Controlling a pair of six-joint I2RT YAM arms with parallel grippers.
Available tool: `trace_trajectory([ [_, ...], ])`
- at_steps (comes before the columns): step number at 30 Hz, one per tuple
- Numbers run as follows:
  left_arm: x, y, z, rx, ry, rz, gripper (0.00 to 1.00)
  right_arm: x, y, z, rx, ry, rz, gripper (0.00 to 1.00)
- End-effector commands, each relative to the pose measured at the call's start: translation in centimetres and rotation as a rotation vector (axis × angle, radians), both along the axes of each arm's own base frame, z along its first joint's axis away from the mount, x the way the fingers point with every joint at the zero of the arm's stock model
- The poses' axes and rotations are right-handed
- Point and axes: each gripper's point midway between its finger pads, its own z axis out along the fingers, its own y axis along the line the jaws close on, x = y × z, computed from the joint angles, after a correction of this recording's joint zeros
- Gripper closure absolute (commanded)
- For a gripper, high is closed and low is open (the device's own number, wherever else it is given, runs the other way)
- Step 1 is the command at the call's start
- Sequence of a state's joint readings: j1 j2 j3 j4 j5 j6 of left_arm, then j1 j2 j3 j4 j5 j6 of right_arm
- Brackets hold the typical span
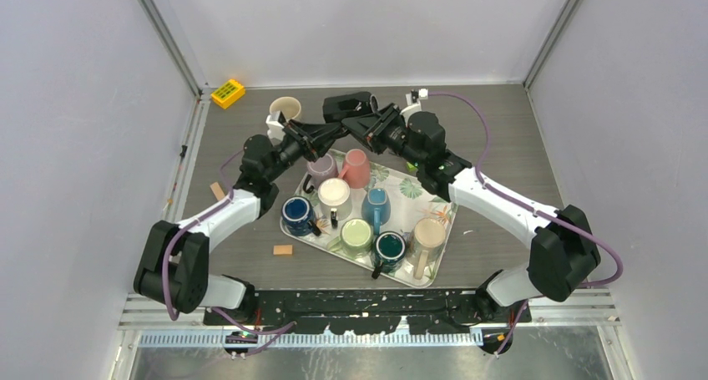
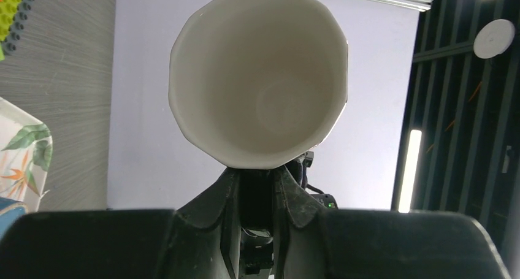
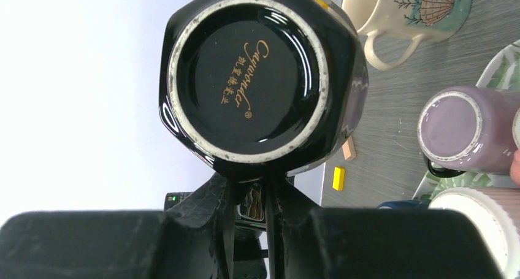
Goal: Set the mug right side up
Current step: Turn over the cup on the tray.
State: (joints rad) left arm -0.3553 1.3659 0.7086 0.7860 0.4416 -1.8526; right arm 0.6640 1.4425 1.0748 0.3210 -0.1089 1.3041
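Note:
The mug (image 1: pixel 348 106) is black outside and white inside. It hangs on its side above the back middle of the table, between my two grippers. The left wrist view looks straight into its white inside (image 2: pixel 257 76), and my left gripper (image 2: pixel 256 176) is shut on a dark part just under the rim. The right wrist view shows the mug's black base (image 3: pixel 248 76) with gold lettering, and my right gripper (image 3: pixel 246 184) is shut on the mug just below that base. From above, the left gripper (image 1: pixel 328 133) and right gripper (image 1: pixel 368 123) meet at the mug.
A floral tray (image 1: pixel 415 188) in front of the grippers carries several mugs, some upside down, including a lilac one (image 3: pixel 460 129). A cream mug (image 1: pixel 284 109) stands at the back left near a yellow block (image 1: pixel 227 93). Small wooden pieces (image 1: pixel 283 250) lie left of the tray.

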Motion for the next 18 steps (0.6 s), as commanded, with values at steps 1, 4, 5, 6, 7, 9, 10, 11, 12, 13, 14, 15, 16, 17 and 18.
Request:
trace_trajectory([
  [1,0.1,0.2,3.9,0.055,-0.156,0.019,1.0,-1.4,0.1,3.1,-0.001,-0.105,0.039,0.81],
  [4,0.2,0.5,4.0,0.126,-0.17,0.039,1.0,-1.4,-0.2,2.4,-0.05,-0.099,0.026,0.67],
  [5,0.2,0.7,3.9,0.152,-0.171,0.046,1.0,-1.4,-0.3,2.1,-0.063,-0.096,0.023,0.61],
  [6,0.2,0.7,4.0,0.176,-0.175,0.052,1.0,-1.4,-0.5,2.0,-0.075,-0.096,0.018,0.58],
  [7,0.2,0.9,4.0,0.199,-0.179,0.059,1.0,-1.3,-0.6,1.6,-0.088,-0.09,0.014,0.55],
  [9,0.2,1.0,4.1,0.239,-0.19,0.067,1.0,-1.3,-0.7,1.4,-0.106,-0.09,0.01,0.49],
  [10,0.1,1.1,4.2,0.255,-0.193,0.071,1.0,-1.3,-0.7,1.2,-0.114,-0.089,0.009,0.46],
  [11,0.1,1.2,4.4,0.271,-0.203,0.073,1.0,-1.2,-0.8,1.2,-0.122,-0.09,0.008,0.44],
  [12,0.1,1.3,4.5,0.289,-0.208,0.077,1.0,-1.2,-0.7,1.0,-0.128,-0.087,0.009,0.42],
  [13,0.1,1.4,4.5,0.307,-0.208,0.079,1.0,-1.2,-0.7,0.9,-0.132,-0.084,0.011,0.39],
  [14,0.0,1.6,4.6,0.326,-0.215,0.085,1.0,-1.3,-0.6,0.7,-0.137,-0.081,0.015,0.37],
  [15,0.0,1.9,4.6,0.35,-0.216,0.091,1.0,-1.2,-0.6,0.5,-0.146,-0.075,0.017,0.35],
  [16,0.0,2.1,4.6,0.374,-0.217,0.1,1.0,-1.2,-0.6,0.3,-0.153,-0.072,0.019,0.33],
  [17,-0.1,2.4,4.4,0.4,-0.212,0.108,1.0,-1.2,-0.5,0.2,-0.16,-0.069,0.022,0.31],
  [18,-0.1,2.8,4.1,0.431,-0.205,0.117,1.0,-1.3,-0.5,0.0,-0.166,-0.068,0.025,0.29],
])
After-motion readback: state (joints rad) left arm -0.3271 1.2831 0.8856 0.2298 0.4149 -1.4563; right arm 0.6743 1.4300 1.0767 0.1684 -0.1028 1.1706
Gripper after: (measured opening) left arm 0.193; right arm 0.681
